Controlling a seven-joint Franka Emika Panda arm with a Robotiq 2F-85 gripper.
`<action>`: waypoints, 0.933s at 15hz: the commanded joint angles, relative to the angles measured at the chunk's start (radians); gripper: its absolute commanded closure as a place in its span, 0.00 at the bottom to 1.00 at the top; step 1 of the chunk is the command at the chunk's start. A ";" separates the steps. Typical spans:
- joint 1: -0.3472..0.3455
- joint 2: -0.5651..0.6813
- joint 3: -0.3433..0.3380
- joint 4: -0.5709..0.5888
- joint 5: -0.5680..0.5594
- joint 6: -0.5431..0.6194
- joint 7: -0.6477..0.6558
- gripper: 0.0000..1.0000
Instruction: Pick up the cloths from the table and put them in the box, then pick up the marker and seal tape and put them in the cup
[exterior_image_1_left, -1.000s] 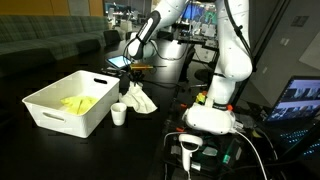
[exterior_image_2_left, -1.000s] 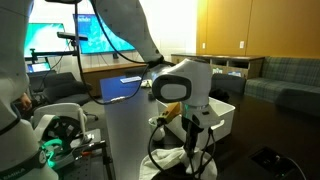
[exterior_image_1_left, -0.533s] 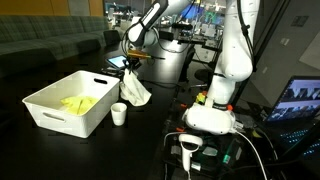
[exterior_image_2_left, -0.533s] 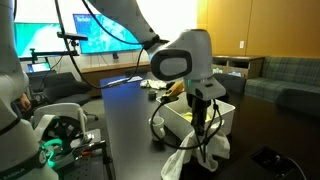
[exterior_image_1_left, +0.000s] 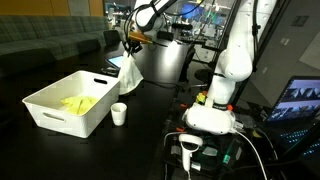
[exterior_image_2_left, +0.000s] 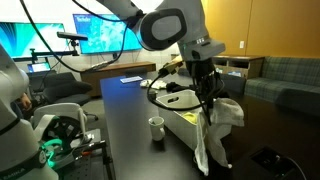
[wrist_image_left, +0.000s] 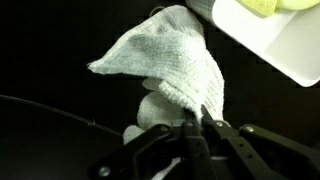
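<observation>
Aloft — fingers (wrist_image_left: 217, 130) pinch white cloth (wrist_image_left: 168, 62) above table (exterior_image_1_left: 150, 128).

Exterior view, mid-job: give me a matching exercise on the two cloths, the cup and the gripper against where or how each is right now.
Things:
1. small white fabric cloth
2. large bright yellow fabric cloth
3. small white round cup
4. Robotiq gripper

Place or state:
A. standing on the black tabletop beside the bin
B. shut, raised above the table
C. hanging in the air, pinched at its top
D. lying inside the large white rectangular plastic bin

Pairs: 1-C, 2-D, 3-A, 4-B
</observation>
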 joint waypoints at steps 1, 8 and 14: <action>-0.040 -0.146 0.056 -0.079 -0.030 -0.021 -0.035 0.98; -0.077 -0.325 0.163 -0.124 -0.013 -0.158 -0.086 0.98; -0.077 -0.386 0.274 -0.081 0.002 -0.142 -0.020 0.98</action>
